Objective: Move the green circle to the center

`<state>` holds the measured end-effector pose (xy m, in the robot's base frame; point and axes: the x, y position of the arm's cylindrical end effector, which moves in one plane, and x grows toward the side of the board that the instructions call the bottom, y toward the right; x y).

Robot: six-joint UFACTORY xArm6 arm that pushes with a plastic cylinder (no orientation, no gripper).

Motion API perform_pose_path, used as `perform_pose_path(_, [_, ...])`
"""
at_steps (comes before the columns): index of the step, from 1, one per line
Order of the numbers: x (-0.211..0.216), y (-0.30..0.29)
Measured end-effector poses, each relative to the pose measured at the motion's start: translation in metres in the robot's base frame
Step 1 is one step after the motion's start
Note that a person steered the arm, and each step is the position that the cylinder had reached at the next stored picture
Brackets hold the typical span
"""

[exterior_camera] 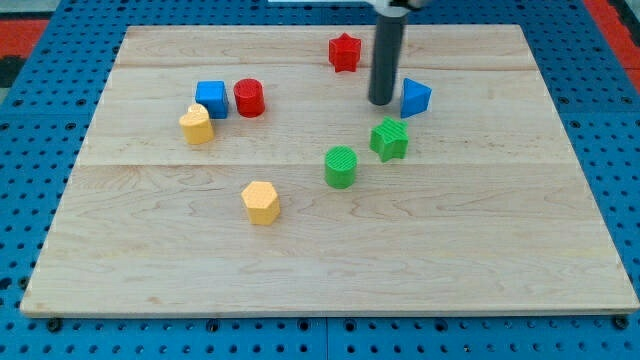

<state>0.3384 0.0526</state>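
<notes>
The green circle (341, 166) is a short green cylinder standing near the middle of the wooden board (330, 270). My tip (381, 102) is up and to the right of it, well apart from it. The tip stands just left of a blue block (415, 97) and above a green star-shaped block (389, 139). It touches neither that I can tell.
A red star (344, 52) lies near the view's top. A blue square block (211, 98), a red cylinder (249, 98) and a yellow heart-like block (197, 125) cluster at the left. A yellow hexagon (261, 202) lies below and left of the green circle.
</notes>
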Motion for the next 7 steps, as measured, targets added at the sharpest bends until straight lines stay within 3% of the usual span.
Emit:
perform_pose_path(1, [0.001,-0.048])
perform_pose_path(3, [0.047,-0.039])
perform_pose_path(7, [0.100,-0.023])
